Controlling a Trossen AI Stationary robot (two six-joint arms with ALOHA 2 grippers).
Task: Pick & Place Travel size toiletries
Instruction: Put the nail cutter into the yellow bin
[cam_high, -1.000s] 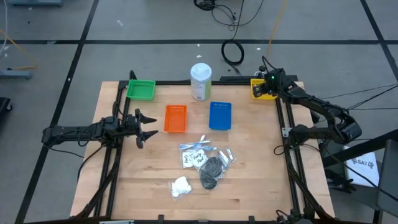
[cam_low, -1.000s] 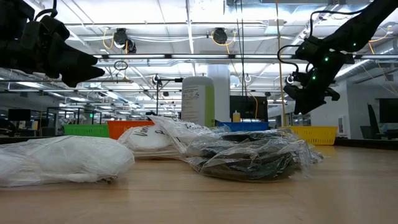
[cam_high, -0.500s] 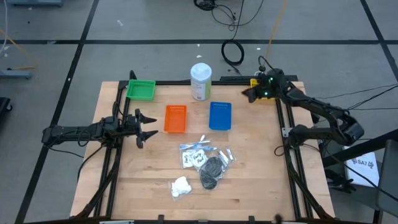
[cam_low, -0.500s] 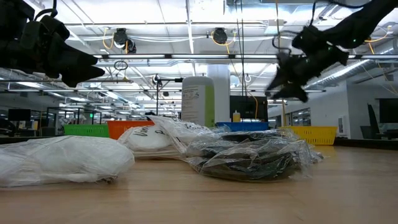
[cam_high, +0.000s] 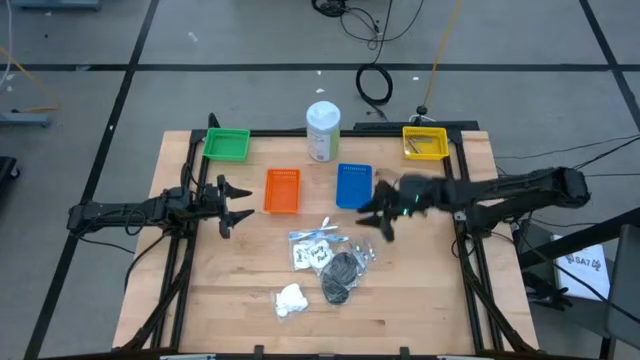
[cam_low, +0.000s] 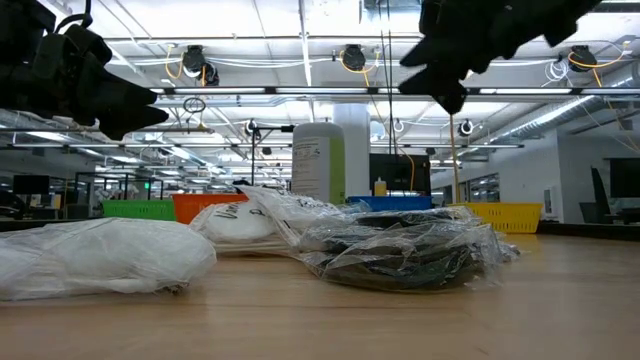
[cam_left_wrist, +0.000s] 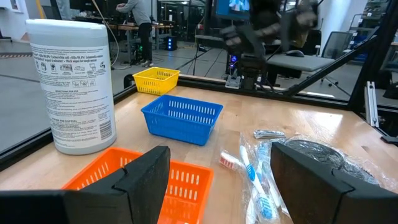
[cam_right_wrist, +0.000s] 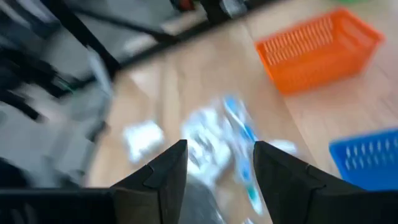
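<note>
Above the table's middle: my right gripper (cam_high: 383, 214) hangs in the air just beside the blue tray (cam_high: 354, 186), on the side toward the heap of toiletries, and it carries nothing.
Right claw: my fingers stand apart with clear daylight between them in my wrist view; nothing is clamped.
Left claw: my left gripper (cam_high: 228, 206) waits beside the orange tray (cam_high: 282, 190), fingers spread wide, empty.
The toiletries: a heap of clear plastic sachets (cam_high: 316, 246) lies near the table's centre, with a dark grey puff (cam_high: 341, 272) touching it on the near side, and a white fluffy wad (cam_high: 291, 298) a little apart, nearer the front edge.
Nearest piece: the sachet end holding the slim sticks (cam_left_wrist: 256, 180) points toward my right claw; I judge that the easiest first target.
Step in hand: approach for a pick, as I read it.
How to do it well: I should come down straight over one sachet rather than the tangle, fingers across its narrow width, and pinch the contents, not loose film.
Risk: overlapping bags may drag their neighbours along; slippery plastic may slide out of a shallow pinch.
Destination: the yellow tray (cam_high: 424, 143) sits at the far right corner; which tray is meant I cannot tell.
</note>
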